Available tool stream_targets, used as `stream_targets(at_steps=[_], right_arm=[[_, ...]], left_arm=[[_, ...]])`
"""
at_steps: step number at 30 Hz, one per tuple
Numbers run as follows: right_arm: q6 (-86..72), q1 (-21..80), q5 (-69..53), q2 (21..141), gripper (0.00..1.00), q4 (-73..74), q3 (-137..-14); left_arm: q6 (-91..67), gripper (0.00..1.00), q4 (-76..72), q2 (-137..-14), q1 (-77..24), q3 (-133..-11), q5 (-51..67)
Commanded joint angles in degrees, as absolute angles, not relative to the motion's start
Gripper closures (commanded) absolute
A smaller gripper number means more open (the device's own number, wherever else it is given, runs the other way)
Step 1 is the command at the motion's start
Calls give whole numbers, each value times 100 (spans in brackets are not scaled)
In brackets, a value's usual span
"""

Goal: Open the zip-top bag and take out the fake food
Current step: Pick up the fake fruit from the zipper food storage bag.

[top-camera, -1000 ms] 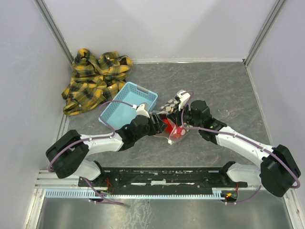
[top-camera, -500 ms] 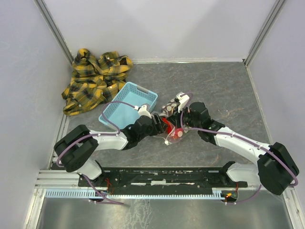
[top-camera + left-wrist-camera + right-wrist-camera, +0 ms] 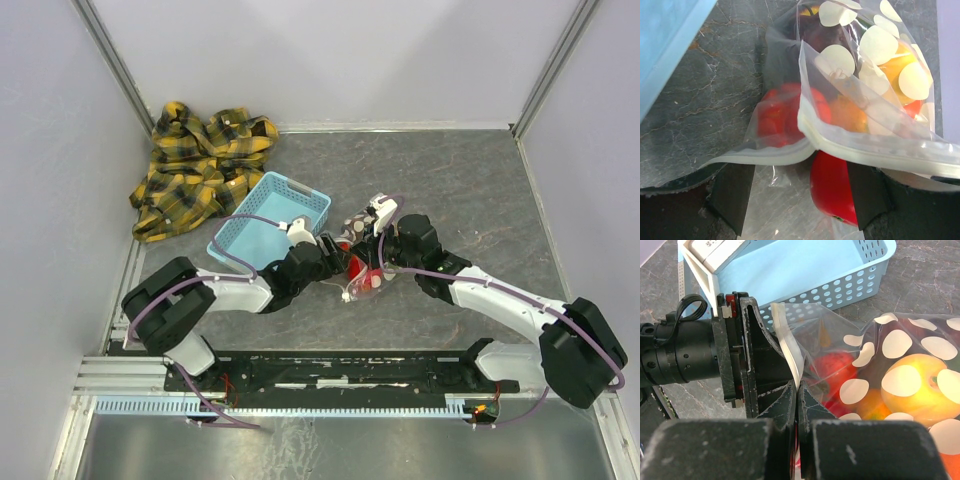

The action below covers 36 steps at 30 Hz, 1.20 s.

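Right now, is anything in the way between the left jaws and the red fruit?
Nothing solid shows. The red fruit sits just below the white strip of the zip-top bag, right between the open jaws of the left gripper. Whether thin clear plastic covers it, I cannot tell.

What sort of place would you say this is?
Probably a robotics lab cell: plain walls enclose a grey table, left arm and right arm bolted to a rail, basket and plaid shirt as props.
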<state>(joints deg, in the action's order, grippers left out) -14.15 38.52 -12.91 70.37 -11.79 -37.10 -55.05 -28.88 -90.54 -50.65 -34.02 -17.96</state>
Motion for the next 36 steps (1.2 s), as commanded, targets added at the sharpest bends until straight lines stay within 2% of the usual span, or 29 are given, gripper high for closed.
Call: stream_targets(at_steps=[1, 12, 22, 27, 36], right_arm=[[-1459, 3845, -1329, 7063, 98, -1407, -3727], [-1501, 3841, -1429, 7208, 99, -1477, -3714], [-1493, 3842, -1406, 7204, 98, -1474, -3677], [-1529, 3841, -1424, 7183, 98, -1469, -3667], [-1547, 3841, -1446, 7195, 98, -1478, -3590]], left_arm=[[-5829, 22, -3234, -9172, -5091, -3640, -2062], [-6008, 25, -3124, -9512, -5129, -3850, -2263], [-6275, 19, -2968, -9818, -5139, -4061, -2729], [-6529, 18, -2441, -10086, -5148, -4416, -2910], [-6635, 25, -3090, -10337, -5144, -4280, -2994]])
